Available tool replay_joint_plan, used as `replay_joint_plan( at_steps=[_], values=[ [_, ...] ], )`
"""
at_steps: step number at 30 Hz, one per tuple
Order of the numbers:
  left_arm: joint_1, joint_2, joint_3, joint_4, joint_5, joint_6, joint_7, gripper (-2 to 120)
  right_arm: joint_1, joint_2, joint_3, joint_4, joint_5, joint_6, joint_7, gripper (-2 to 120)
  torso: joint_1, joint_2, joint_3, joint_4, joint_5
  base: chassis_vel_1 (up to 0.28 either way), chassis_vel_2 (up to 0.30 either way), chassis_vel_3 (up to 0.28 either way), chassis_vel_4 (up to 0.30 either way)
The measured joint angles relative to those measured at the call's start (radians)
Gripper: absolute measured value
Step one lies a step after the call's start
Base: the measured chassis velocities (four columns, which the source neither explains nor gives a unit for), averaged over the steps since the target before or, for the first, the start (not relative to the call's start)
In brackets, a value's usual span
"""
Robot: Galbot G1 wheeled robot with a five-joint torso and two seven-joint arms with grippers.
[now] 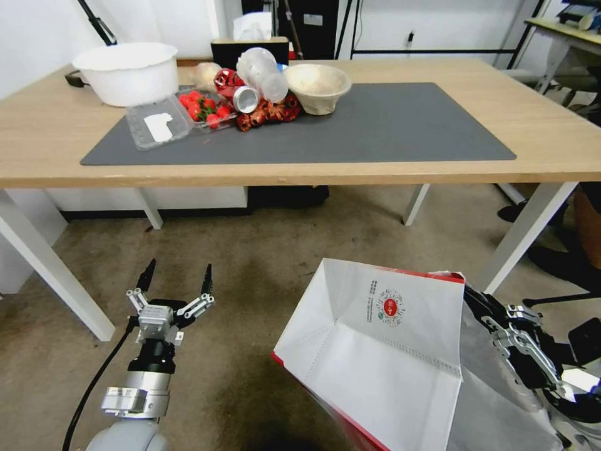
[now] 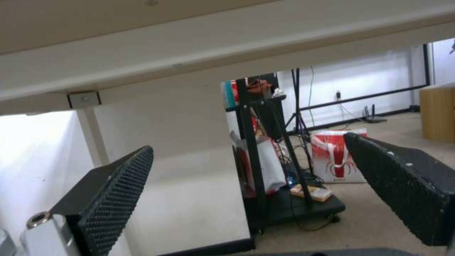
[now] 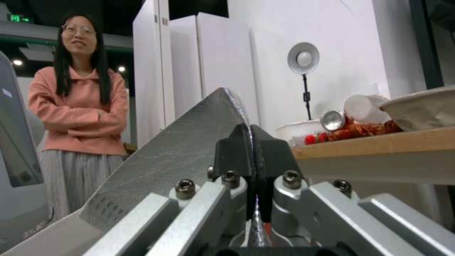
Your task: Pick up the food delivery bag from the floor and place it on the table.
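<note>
In front of the counter [image 1: 438, 69], low on the robot's right, the bag [image 1: 382, 351] hangs tipped on its side with its mouth gaping toward the counter edge, clear of the floor [image 1: 250, 250] as far as I can judge, though its lowest corner runs out of sight. The right pincer [image 1: 501, 326] has it by the rim on the bag's right; from the right wrist the two dark pads are pressed flat together on a thin foil edge of the bag [image 3: 189, 142], so it is clamped on the bag wall rather than on a strap. The left pincer [image 1: 177, 282] waits low on the left, spread wide and holding nothing, pointed under the counter. The bag sits below the counter's height, so the lift is not finished. The worry is that pinch: a single fold of paper and foil carries the whole bag, and it could tear or slide out if the bag swings or catches. The likeliest catch is the counter's front edge or the white leg [image 1: 529, 232] just beyond the bag; a rise too close in would hook the open rim under the wood. Up top, the right half of the grey mat [image 1: 407, 131] is bare, while the bowl [image 1: 317, 88], can [image 1: 246, 99] and strawberry box [image 1: 203, 109] crowd the far left, so a wide, floppy bag swung leftward could sweep them.
</note>
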Motion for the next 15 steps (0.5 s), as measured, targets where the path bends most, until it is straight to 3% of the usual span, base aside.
replay_joint_plan(
  at_steps=[15],
  values=[
    [0.014, 0.008, -0.005, -0.017, -0.001, 0.002, -0.003, 100, -0.007, 0.000, 0.001, 0.005, -0.004, -0.002, -0.012, 0, 0.019, 0.060, 0.041, 0.0000, 0.0000, 0.000, 0.000, 0.000, 0.000]
  ],
)
